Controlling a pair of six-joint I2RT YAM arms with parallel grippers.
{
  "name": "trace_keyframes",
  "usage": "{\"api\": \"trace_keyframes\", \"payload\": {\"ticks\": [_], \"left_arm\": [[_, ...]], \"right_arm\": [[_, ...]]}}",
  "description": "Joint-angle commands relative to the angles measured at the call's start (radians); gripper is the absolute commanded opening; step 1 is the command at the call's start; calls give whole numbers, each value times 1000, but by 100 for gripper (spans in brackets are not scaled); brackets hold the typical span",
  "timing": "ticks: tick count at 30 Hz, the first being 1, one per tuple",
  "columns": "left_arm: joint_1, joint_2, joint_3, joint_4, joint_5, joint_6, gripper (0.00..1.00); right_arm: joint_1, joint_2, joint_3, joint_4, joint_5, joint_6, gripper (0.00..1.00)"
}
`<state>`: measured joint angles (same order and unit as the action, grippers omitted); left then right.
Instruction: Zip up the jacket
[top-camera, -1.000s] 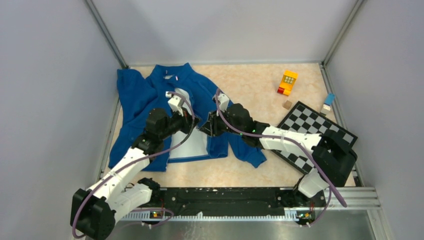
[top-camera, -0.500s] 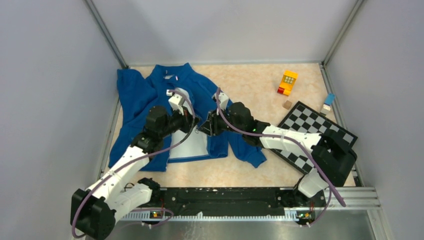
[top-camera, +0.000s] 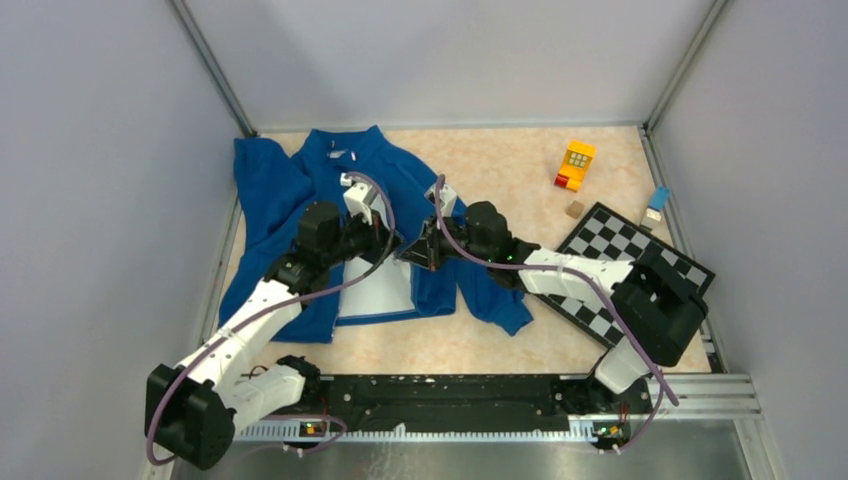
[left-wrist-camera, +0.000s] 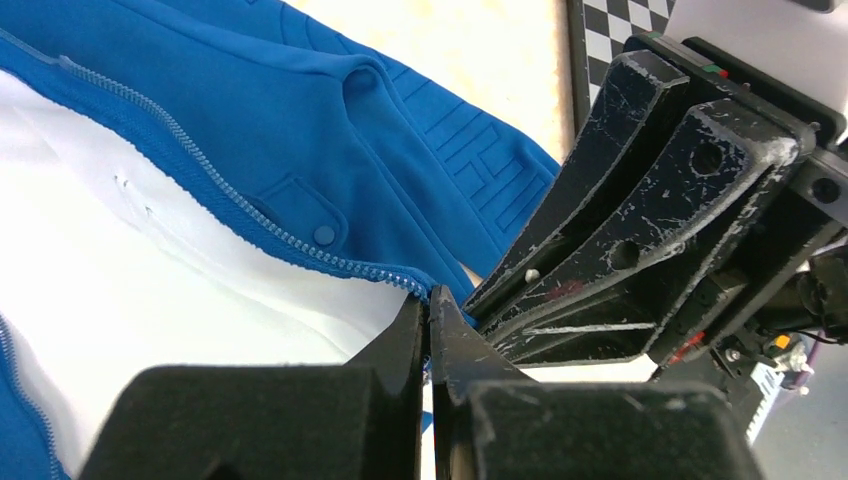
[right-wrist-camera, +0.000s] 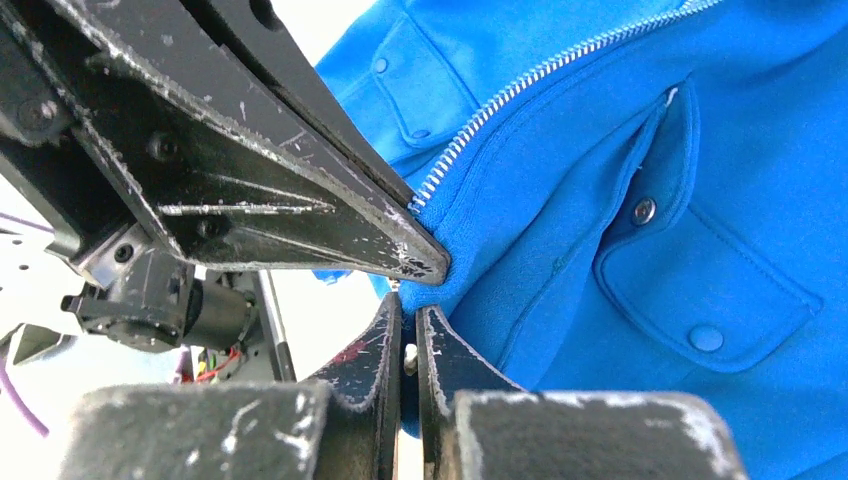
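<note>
The royal-blue jacket (top-camera: 280, 190) lies open on the back left of the table, with its white lining (top-camera: 375, 290) showing. My left gripper (top-camera: 392, 247) and right gripper (top-camera: 410, 250) meet tip to tip over the front opening. In the left wrist view the left gripper (left-wrist-camera: 430, 305) is shut on the end of the blue zipper tape (left-wrist-camera: 230, 210). The right gripper's fingers (left-wrist-camera: 620, 200) are close beside it. In the right wrist view the right gripper (right-wrist-camera: 408, 315) is shut on the blue jacket edge (right-wrist-camera: 700, 150) below the white zipper teeth (right-wrist-camera: 520, 85).
A checkerboard (top-camera: 625, 255) lies at the right, under the right arm. A yellow toy block (top-camera: 576, 163), a small brown cube (top-camera: 574, 209) and a small blue object (top-camera: 657, 200) sit at the back right. Grey walls enclose the table.
Both grippers have hardly moved, staying together at the jacket's opening. The jacket has barely moved.
</note>
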<state>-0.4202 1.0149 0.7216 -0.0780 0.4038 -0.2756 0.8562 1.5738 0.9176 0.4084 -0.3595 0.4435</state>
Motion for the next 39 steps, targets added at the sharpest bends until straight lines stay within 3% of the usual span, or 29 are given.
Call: {"api": "trace_keyframes", "payload": {"ticks": [1,3,6,12,16,20,27,39], "left_arm": [[15,35,91,-66,72,-32,0],[31,52,115,-107,106,-45,4],[59,53,124,-125,155,-79,21],[181,6,129,-205,280,-121,65],[249,-23,167,-376,296,-81,77],[268,-10,236,-618,186,-14,77],[268,100,309,-939,-93,90,66],[227,449,446,-1026,-254,120,52]], "right_arm": [[-50,28,-42,223,-207,-24,0],[-71,51,-59,314,-285,2,0],[-83,89,-51,363,-359,16,0],[-89,127,-39,376,-406,-4,0],[-94,141,-52,406,-437,-4,0],[-101,147,-81,468,-474,13,0],[-119,153,-137,589,-500,62,0],[-121,100,-195,655,-498,82,0]]}}
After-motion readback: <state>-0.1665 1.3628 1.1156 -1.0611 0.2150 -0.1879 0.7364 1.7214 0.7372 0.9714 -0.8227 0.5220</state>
